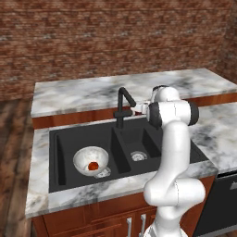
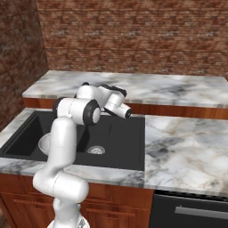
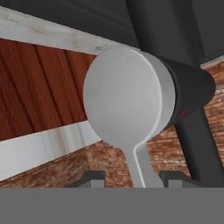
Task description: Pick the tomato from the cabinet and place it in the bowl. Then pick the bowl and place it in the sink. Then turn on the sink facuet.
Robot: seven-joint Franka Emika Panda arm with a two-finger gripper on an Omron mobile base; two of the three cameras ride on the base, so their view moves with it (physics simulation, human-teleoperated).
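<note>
The mottled whitish bowl (image 1: 88, 159) sits in the left basin of the black sink (image 1: 60, 139), with the red tomato (image 1: 93, 165) inside it. The black faucet (image 1: 121, 104) stands behind the divider between the two basins. My gripper (image 1: 139, 109) is up against the faucet's right side. In the hand view the faucet's grey round handle (image 3: 122, 100) and its thin lever hang close in front, and the lever runs down between my fingertips (image 3: 94, 178). My gripper (image 3: 138, 179) is open, with a small gap on each side of the lever. The cabinet is below the sink.
A raised marble ledge (image 1: 92, 90) runs behind the sink below the brick wall (image 1: 115, 37). Marble counter (image 2: 187, 147) stretches to the right of the sink. A dark appliance front (image 2: 191, 209) sits below it. My arm (image 2: 67, 133) partly hides the bowl (image 2: 44, 143).
</note>
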